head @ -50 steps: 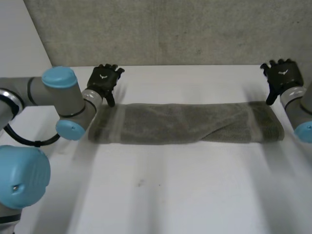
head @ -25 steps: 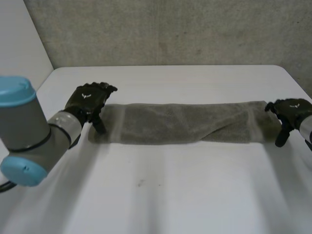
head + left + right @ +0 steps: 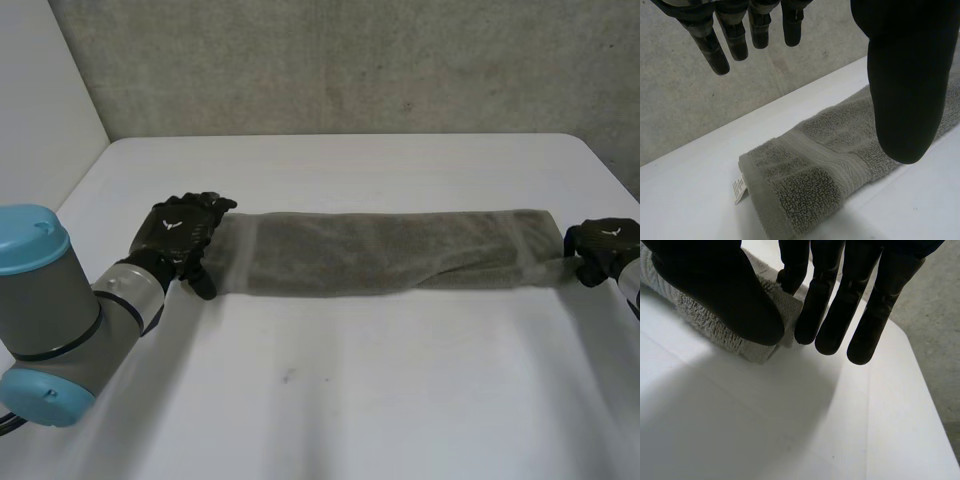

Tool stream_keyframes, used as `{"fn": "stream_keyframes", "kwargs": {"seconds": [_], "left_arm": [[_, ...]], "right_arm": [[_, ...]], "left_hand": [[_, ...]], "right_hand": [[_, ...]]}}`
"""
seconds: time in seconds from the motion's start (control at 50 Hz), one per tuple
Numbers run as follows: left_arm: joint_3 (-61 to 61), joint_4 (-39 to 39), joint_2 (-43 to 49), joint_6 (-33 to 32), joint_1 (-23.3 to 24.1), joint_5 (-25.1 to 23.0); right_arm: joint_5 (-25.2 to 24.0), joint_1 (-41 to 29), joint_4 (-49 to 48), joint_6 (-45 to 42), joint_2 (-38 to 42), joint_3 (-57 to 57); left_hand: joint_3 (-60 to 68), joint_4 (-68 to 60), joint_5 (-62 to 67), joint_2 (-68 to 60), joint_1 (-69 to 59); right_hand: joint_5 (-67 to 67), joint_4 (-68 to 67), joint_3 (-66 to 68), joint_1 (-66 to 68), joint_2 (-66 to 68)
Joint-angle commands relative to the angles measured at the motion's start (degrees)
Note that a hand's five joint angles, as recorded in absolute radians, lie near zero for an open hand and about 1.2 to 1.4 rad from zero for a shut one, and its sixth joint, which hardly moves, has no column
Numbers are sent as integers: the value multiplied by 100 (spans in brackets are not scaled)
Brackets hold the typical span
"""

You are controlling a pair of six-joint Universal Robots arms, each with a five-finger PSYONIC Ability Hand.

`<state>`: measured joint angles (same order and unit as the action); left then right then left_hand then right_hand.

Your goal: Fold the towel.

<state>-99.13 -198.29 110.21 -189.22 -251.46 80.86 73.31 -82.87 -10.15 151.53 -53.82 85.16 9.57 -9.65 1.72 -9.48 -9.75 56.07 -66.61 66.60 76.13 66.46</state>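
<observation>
Towel [image 3: 390, 252]: long grey strip, already doubled lengthways, lying flat across the table [image 3: 330, 400]. I've got one hand at each short end.
Left hand [image 3: 180, 232]: at the towel's left end and spread wide, with the fingers [image 3: 732, 37] straight and well clear of the thumb [image 3: 902, 95]. It holds nothing.
Under the left palm: the banded end of the towel, with a small white tag [image 3: 740, 188] poking out at its side. The hand hovers above it, with no contact that I can make out.
Right hand [image 3: 603, 248]: down at the right end, low over the table.
Right grip: its thumb [image 3: 730, 295] lies across the near side of the end and its fingers [image 3: 840, 315] curl in around the far side. The towel's corner sits in the gap between them. They're closing on it, as far as I can judge.
Done so far: the lengthwise fold looks finished. The edges run fairly even, with a slight twist showing right of the middle.
Left to do: I reckon both ends need gripping, then one end carried over to meet the other, perhaps once more after that.
Progress call: part-way, I'd say. The first fold is made and the crosswise folds are not yet begun.
</observation>
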Motion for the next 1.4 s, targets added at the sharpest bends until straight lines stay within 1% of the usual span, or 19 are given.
{"fn": "stream_keyframes", "kwargs": {"seconds": [0.02, 0.18, 0.22, 0.28, 0.4, 0.44, 0.5, 0.54, 0.56, 0.6, 0.66, 0.76, 0.92, 1.06, 1.08, 1.1, 1.12, 1.3, 1.4], "left_arm": [[-1, -26, 0, 8, -9, 0], [-10, -26, 9, -1, -17, 0], [-10, -26, 0, -1, -17, 0], [-44, -34, 0, -1, -17, -8], [-97, -113, 0, -1, -61, 0], [-97, -131, 0, -1, -61, 0], [-97, -166, 0, -1, -70, 0], [-106, -184, 0, -1, -96, 0], [-106, -201, 0, -1, -105, 0], [-106, -210, 0, -1, -105, 0], [-106, -219, 0, -1, -114, 0], [-115, -219, 0, -1, -114, 9], [-141, -219, 0, -1, -114, 18], [-159, -237, 0, -1, -114, 9], [-159, -237, 0, -1, -105, 9], [-159, -254, 0, -1, -105, 9], [-159, -254, 0, -1, -105, 9], [-159, -412, -9, -1, -79, 9], [-89, -421, -9, -10, 9, -8]], "right_arm": [[60, 69, -57, -27, -15, -69], [78, 667, -66, -475, 135, -544], [78, 982, -40, -921, 143, -789], [104, 1018, -22, -1256, 126, -1035], [96, 798, -22, -1134, -15, -1361], [78, 134, -66, -994, -172, -1554], [78, -239, -75, -932, -182, -1687], [87, -1008, -75, -862, -147, -1949], [87, -1012, -75, -862, -147, -1950], [69, -1860, -83, -853, -7, -2160], [52, -2304, -83, -844, 108, -2249], [-36, -3821, -145, -853, 678, -2337], [-536, -4685, -180, -730, 1294, -2144], [-511, -4704, -136, -616, 1199, -1968], [-467, -4669, -119, -546, 1007, -1916], [-467, -4668, -119, -545, 1005, -1915], [-397, -4607, -101, -397, 744, -1819], [17, -2956, -31, 1070, -664, -643], [-1, -2324, -48, 1142, -902, 95]], "left_hand": [[43, -35, -172, -52, -25], [43, -35, -172, -52, -25], [43, -35, -172, -52, -25], [43, -35, -172, -52, -25], [43, -35, -172, -52, -25], [43, -35, -172, -52, -25], [43, -35, -172, -52, -25], [43, -35, -172, -52, -25], [43, -35, -172, -52, -25], [43, -35, -172, -52, -25], [43, -35, -172, -52, -25], [43, -35, -172, -52, -25], [43, -35, -172, -52, -25], [43, -35, -172, -52, -25], [43, -35, -172, -52, -25], [43, -35, -172, -52, -25], [43, -35, -172, -52, -25], [43, -35, -172, -52, -25], [43, -35, -172, -52, -25]], "right_hand": [[1393, -1339, 1340, 387, 1354], [1393, -1339, 1340, 387, 1354], [1393, -1339, 1340, 387, 1354], [1393, -1339, 1340, 387, 1354], [1393, -1339, 1340, 387, 1354], [1393, -1339, 1340, 387, 1354], [1393, -1339, 1340, 387, 1354], [1393, -1339, 1340, 387, 1354], [1393, -1339, 1340, 387, 1354], [1393, -1339, 1340, 387, 1354], [1393, -1339, 1340, 387, 1354], [1393, -1339, 1340, 387, 1354], [1393, -1339, 1340, 387, 1354], [1082, -1028, 1029, 77, 1043], [-2385, 2439, -2438, -3390, -2423], [-2419, 2473, -2472, -3425, -2458], [-5607, 5661, -5660, -6613, -5646], [-5607, 5661, -5660, -6613, -5646], [-5607, 5661, -5660, -6613, -5646]]}}
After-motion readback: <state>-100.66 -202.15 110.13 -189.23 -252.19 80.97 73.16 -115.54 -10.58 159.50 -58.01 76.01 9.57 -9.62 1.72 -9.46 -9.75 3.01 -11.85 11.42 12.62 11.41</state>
